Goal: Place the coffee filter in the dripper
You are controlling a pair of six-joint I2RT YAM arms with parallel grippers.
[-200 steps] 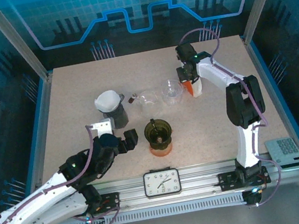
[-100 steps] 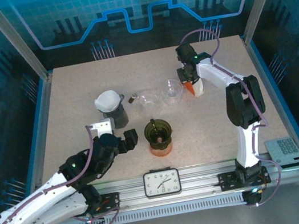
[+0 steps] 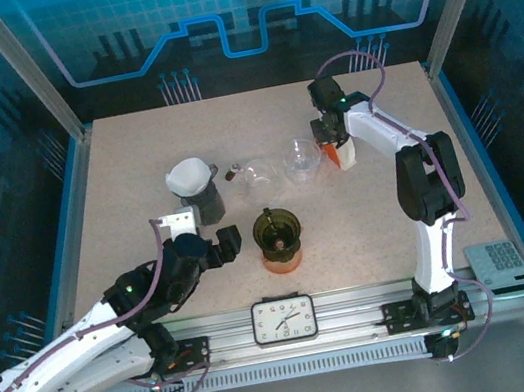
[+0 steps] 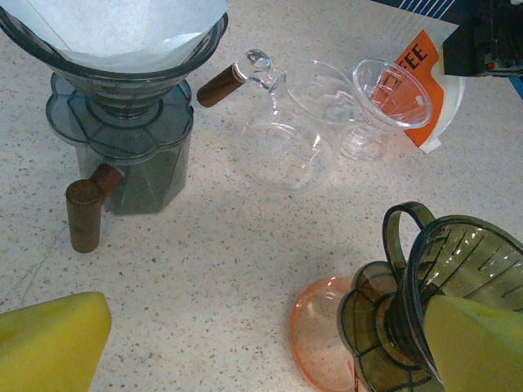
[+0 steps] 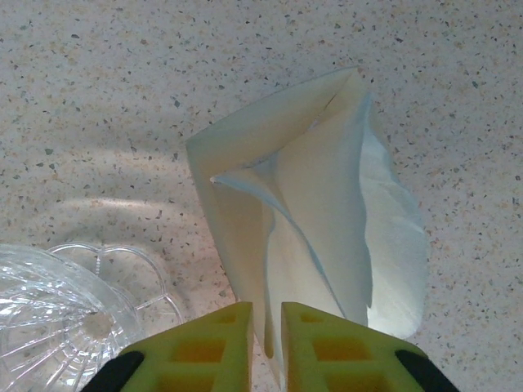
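Observation:
A white paper coffee filter [image 5: 327, 212] stands out of an orange-and-white packet [image 3: 340, 154] at the back right. My right gripper [image 5: 265, 327] is over it, its yellow fingers [image 5: 208, 347] slightly apart around the filter's thin lower edge. A clear glass dripper [image 3: 300, 160] sits just left of the packet and touches the lower left of the right wrist view [image 5: 49, 318]. An olive-green dripper [image 3: 277, 237] on an orange base stands empty in the middle front. My left gripper [image 3: 230, 242] hangs open beside it, nothing between its fingers [image 4: 53, 339].
A dark dripper lined with a white filter [image 3: 192, 178] sits on a dark server with a wooden handle at the left. A clear glass carafe [image 3: 260, 171] stands between it and the clear dripper. A clock [image 3: 284, 319] and a calculator [image 3: 503, 268] lie at the front edge.

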